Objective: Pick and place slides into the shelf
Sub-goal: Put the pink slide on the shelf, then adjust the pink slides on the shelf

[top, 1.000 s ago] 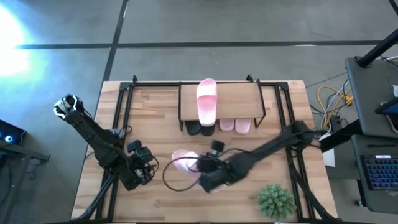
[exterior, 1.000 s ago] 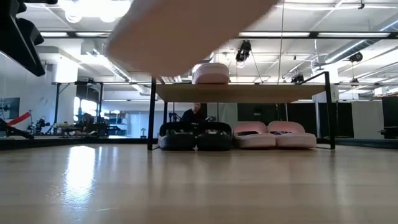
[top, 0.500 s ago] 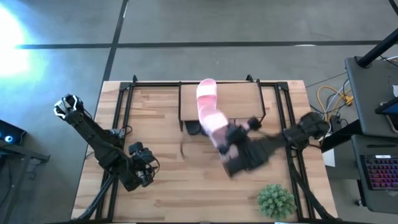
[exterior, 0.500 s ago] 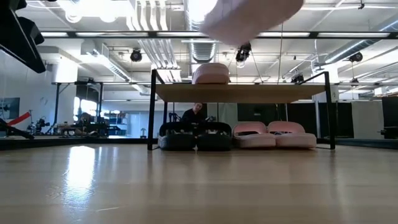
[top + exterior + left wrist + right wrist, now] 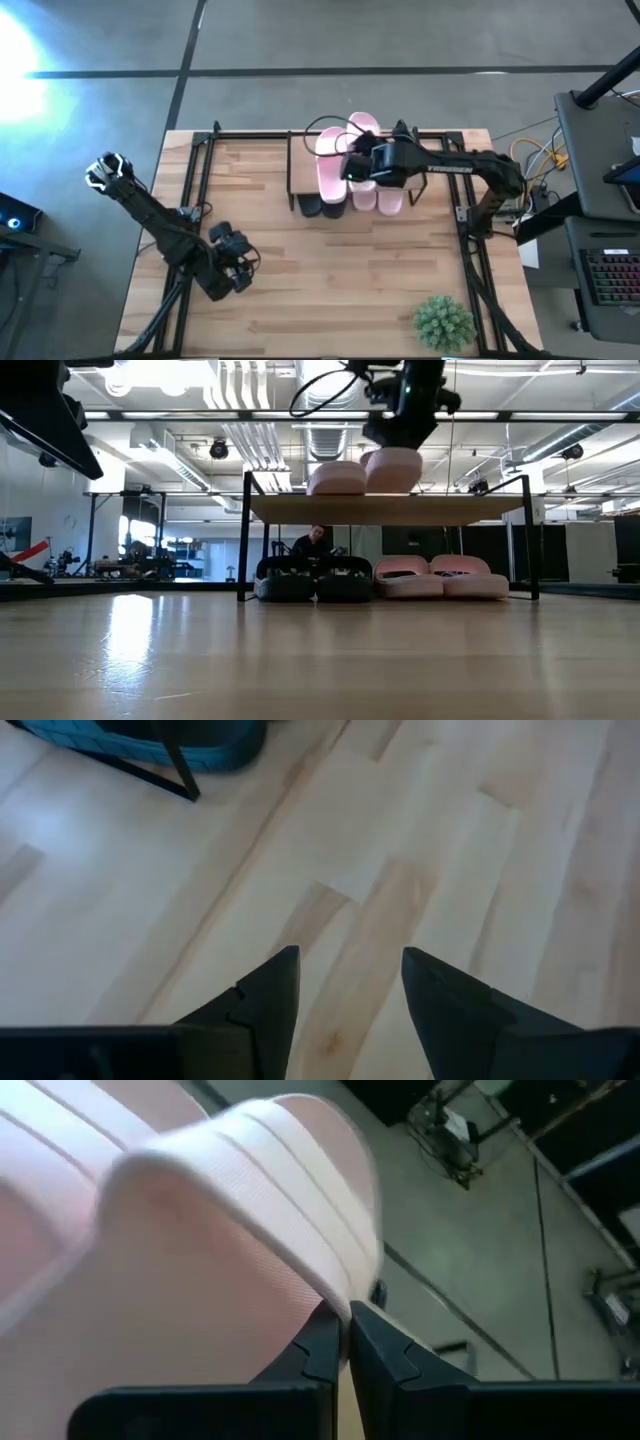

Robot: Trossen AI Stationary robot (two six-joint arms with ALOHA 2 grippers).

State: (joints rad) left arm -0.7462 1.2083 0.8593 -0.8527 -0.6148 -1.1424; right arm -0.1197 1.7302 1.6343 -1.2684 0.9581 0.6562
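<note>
Holding a light pink slide (image 5: 364, 135) by its strap, the right gripper (image 5: 368, 160) hangs over the shelf (image 5: 405, 160) at the table's far edge, fingers nearly closed on the strap edge. Slide sits just beside another pink slide (image 5: 331, 160) already on the top board, long axes parallel, running far-to-near. Low view shows carried slide (image 5: 393, 468) about level with its neighbour (image 5: 337, 478); touching board or not, cannot tell. It also shows the black pair (image 5: 314, 582) and pink pair (image 5: 441, 578) underneath. Left gripper (image 5: 235, 268) waits over the left side of the table, about midway front to back, fingers apart, empty.
</note>
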